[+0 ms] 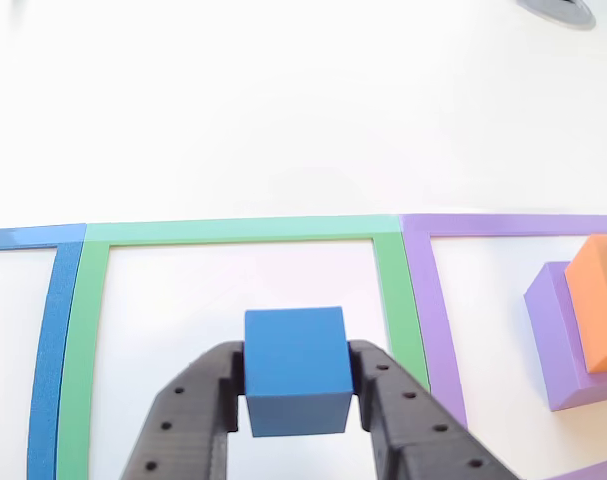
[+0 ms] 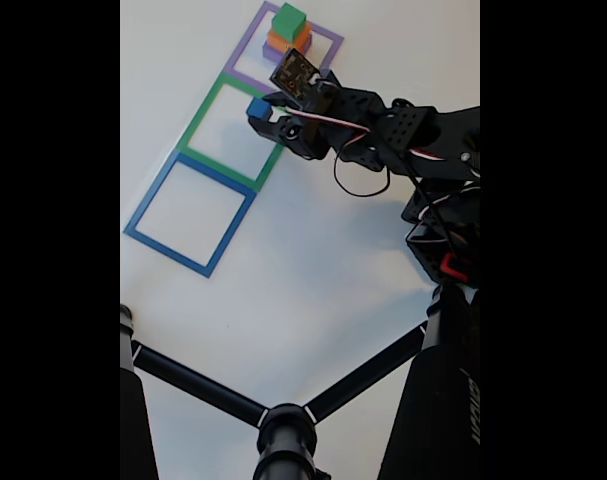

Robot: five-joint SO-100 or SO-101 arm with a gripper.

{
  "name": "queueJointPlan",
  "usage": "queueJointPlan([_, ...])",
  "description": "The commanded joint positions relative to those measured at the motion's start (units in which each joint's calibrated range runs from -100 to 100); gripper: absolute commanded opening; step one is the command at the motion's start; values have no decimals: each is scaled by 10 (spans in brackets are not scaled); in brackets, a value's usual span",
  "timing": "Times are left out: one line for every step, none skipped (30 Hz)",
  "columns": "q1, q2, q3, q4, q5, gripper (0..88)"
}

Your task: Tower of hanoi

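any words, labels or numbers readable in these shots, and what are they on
Pale lettering runs along the black stand leg at the bottom right of the fixed view: too blurred to read.
Blue cube held in the end effector: no markings.
Stacked blocks and square outlines: no text.

blue cube (image 1: 294,370) gripped, others stacked (image 2: 287,32)

Smallest cube (image 1: 294,370) between jaws, left of stacked blocks (image 1: 583,330)
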Motion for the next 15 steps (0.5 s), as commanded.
queueJointPlan([-3, 64, 12, -136, 4, 20])
queueJointPlan([-4, 79, 15, -157, 4, 21])
queueJointPlan([-4, 98, 16, -175, 4, 21])
queueJointPlan([-5, 113, 17, -194, 4, 21])
queueJointPlan([-5, 132, 19, -216, 4, 21])
queueJointPlan([-5, 151, 20, -237, 4, 22])
queueJointPlan([-5, 169, 19, -256, 4, 23])
queueJointPlan([-5, 187, 15, -272, 4, 23])
queueJointPlan([-6, 206, 11, -286, 4, 23])
queueJointPlan([-6, 224, 7, -301, 4, 23])
queueJointPlan([-6, 245, 1, -315, 4, 23])
queueJointPlan([-7, 262, -5, -328, 4, 24])
queueJointPlan([-9, 283, -14, -340, 4, 24])
queueJointPlan([-11, 300, -22, -351, 4, 24])
queueJointPlan([-12, 317, -31, -362, 4, 24])
